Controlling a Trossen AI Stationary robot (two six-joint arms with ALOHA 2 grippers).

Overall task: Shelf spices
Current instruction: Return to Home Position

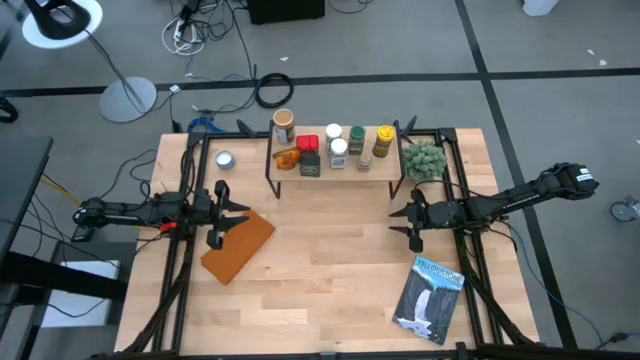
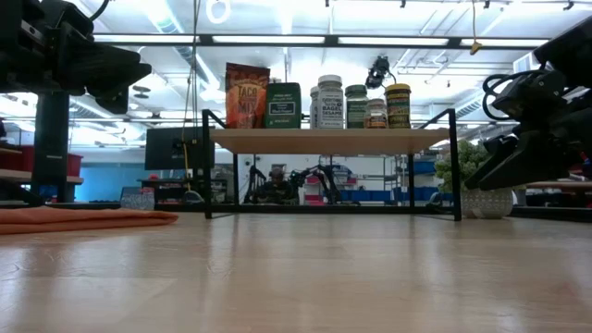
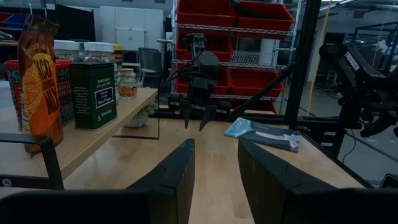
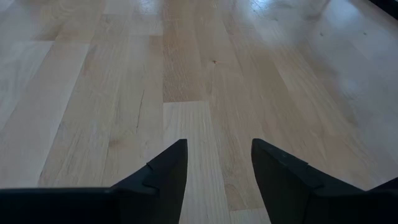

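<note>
On the far middle of the desk stands the shelf, and the spices sit in a row along its top board: an orange packet, a dark box, white-lidded jars, a green-lidded jar and a yellow-lidded jar. A tan cylinder stands at the row's left end. Just right of the shelf is a small green plant; to its left lies a small silver tin. The left tool hangs over a flat brown slab, its fingers spread and holding nothing. The right tool hovers over bare wood right of centre, fingers likewise apart and empty. A blue booklet lies at the near right.
</note>
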